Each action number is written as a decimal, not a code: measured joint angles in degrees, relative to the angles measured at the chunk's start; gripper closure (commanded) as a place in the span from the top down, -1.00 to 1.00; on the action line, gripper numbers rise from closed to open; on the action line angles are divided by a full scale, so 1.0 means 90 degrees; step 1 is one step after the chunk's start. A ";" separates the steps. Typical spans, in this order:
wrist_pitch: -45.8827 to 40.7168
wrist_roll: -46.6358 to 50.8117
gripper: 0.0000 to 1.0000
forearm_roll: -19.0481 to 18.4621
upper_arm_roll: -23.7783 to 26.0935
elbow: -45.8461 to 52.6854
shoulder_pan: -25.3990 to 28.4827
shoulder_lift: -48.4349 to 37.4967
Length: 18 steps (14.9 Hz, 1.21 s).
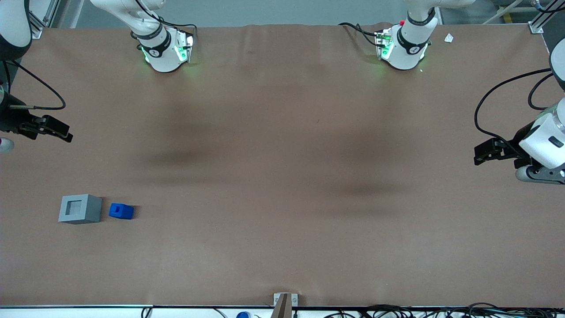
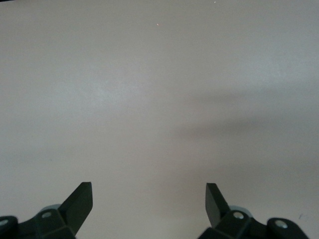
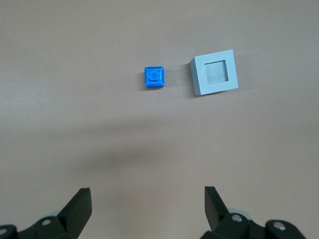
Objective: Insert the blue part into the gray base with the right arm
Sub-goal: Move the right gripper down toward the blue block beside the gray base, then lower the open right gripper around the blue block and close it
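Closest to the front camera sit the two task pieces, both resting on the brown desk (image 1: 282, 176) toward the working arm's end. I see the gray base (image 1: 80, 209) with its square socket facing up, and the blue part (image 1: 121, 211) just beside it, apart by a narrow gap, notch side up. Neither is tilted, which I judge leaves the socket ready to take the part straight from above.

My right arm (image 1: 9, 66) is held high and well apart from both pieces, farther from the front camera than they are. Its claw (image 3: 147, 199) hangs released, the two fingers (image 3: 79, 206) spread wide with nothing between them. Through the right wrist camera I look down on the blue part (image 3: 154, 77) and the gray base (image 3: 214, 73), both in plain view and unobstructed, so I read this pose as a survey stance before the reach.

Nothing of the task is done yet: the part lies outside the socket. My next move, as I judge it, is to descend over the blue part and close on its sides.
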 measured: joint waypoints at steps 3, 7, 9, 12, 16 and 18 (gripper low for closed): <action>-0.0044 0.0162 1.00 -0.0006 0.0003 0.0043 0.0032 -0.0003; -0.0113 0.0386 1.00 -0.0007 0.0003 0.0184 0.0046 -0.0001; 0.0088 0.0417 1.00 -0.0006 0.0001 0.0163 0.0046 0.0077; 0.0746 0.0433 1.00 -0.0003 -0.0024 0.0086 0.0039 0.0586; 0.1973 0.0434 1.00 0.0247 -0.0063 0.0057 -0.0094 0.1692; 0.2532 0.0384 1.00 0.0291 -0.0065 0.0055 -0.0158 0.2245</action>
